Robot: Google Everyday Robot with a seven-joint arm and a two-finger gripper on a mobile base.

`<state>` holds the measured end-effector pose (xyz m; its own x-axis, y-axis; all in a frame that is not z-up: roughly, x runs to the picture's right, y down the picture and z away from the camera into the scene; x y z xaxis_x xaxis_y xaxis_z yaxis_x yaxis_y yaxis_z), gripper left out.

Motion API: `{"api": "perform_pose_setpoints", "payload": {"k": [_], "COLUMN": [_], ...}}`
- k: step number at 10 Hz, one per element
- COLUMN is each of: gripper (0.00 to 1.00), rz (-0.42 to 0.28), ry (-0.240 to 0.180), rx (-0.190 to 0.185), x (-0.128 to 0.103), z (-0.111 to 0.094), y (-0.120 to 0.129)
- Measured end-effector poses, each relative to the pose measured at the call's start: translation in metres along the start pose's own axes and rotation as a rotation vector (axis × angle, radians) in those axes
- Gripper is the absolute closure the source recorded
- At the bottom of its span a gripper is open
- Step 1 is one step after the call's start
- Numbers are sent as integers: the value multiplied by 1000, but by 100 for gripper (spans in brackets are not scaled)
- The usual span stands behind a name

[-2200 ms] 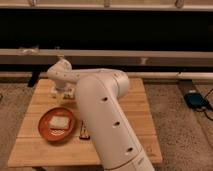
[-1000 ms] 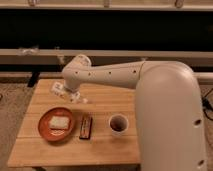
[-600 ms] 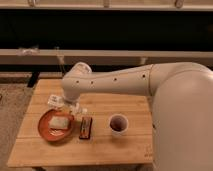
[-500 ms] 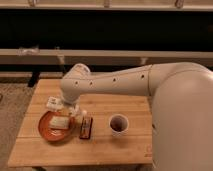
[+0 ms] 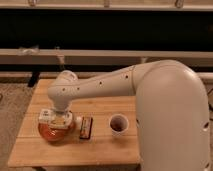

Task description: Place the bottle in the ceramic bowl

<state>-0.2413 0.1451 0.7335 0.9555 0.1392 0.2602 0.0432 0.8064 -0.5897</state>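
Observation:
The bottle (image 5: 46,115) is whitish and lies crosswise in my gripper (image 5: 61,120), its ends sticking out to the left and right. My gripper is shut on the bottle and holds it over the ceramic bowl (image 5: 50,134), a shallow orange-brown dish at the table's left front. I cannot tell whether the bottle touches the bowl. My white arm (image 5: 115,85) reaches in from the right and hides most of the bowl's inside.
A dark flat bar (image 5: 86,127) lies just right of the bowl. A small white cup (image 5: 118,123) with a dark inside stands further right. The wooden table (image 5: 75,152) ends close in front. A long rail (image 5: 110,54) runs behind.
My gripper has come up and forward from the table's back left to above the bowl, carrying the bottle. The bar and the cup have not moved.

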Motion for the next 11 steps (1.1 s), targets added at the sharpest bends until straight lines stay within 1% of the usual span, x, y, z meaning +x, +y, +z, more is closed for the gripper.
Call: {"api": "perform_pose_setpoints", "payload": {"k": [2, 4, 5, 6, 8, 9, 11], "gripper": [51, 31, 23, 20, 20, 20, 20], "rz": [-37, -65, -78, -86, -82, -76, -61], "ry": [30, 61, 75, 90, 118, 130, 134], "rx": [2, 18, 24, 29, 49, 66, 88], "x": [-11, -16, -19, -22, -21, -21, -19], "z": [11, 22, 28, 34, 44, 47, 47], "y": [4, 5, 5, 6, 0, -5, -12]}}
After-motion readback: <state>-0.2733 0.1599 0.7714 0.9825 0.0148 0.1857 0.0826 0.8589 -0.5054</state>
